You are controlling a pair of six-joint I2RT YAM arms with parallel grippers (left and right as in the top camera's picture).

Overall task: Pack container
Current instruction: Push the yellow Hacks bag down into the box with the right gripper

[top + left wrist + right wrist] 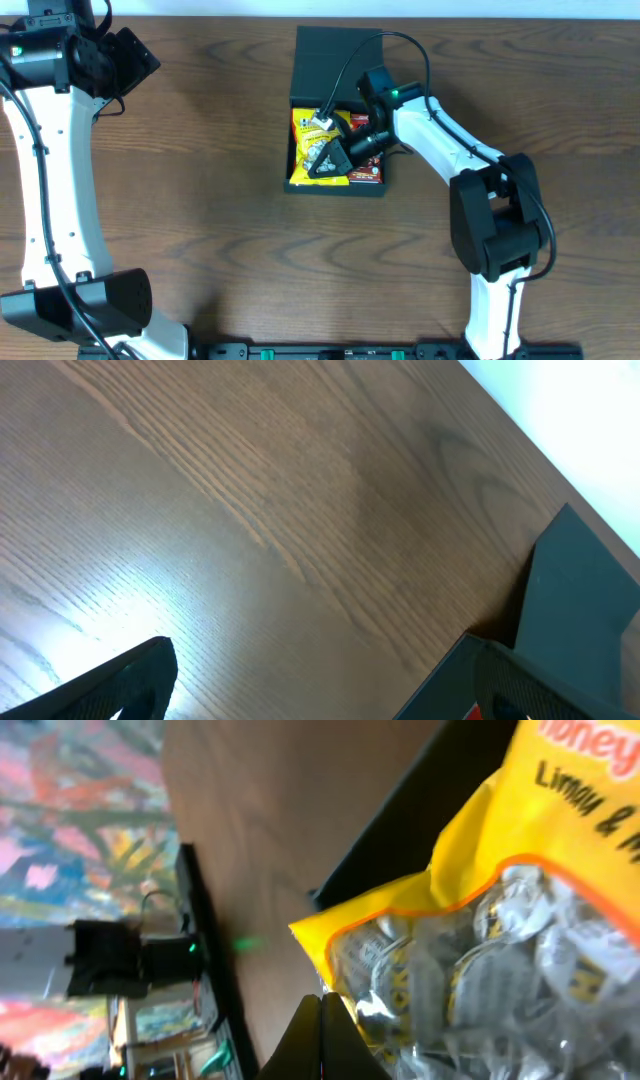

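Arms apart; left gripper [132, 55] spread wide, right gripper [328, 160] pressed closed, arm extended forward.

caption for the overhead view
Right gripper at the yellow snack bag inside the open container; left gripper off at far left

Container [332, 60]: dark teal-green, matte, square box. Sits flat on desk [200, 150], centre, toward far edge. Hinged flap lid open, laid back on far side. Interior partly filled.
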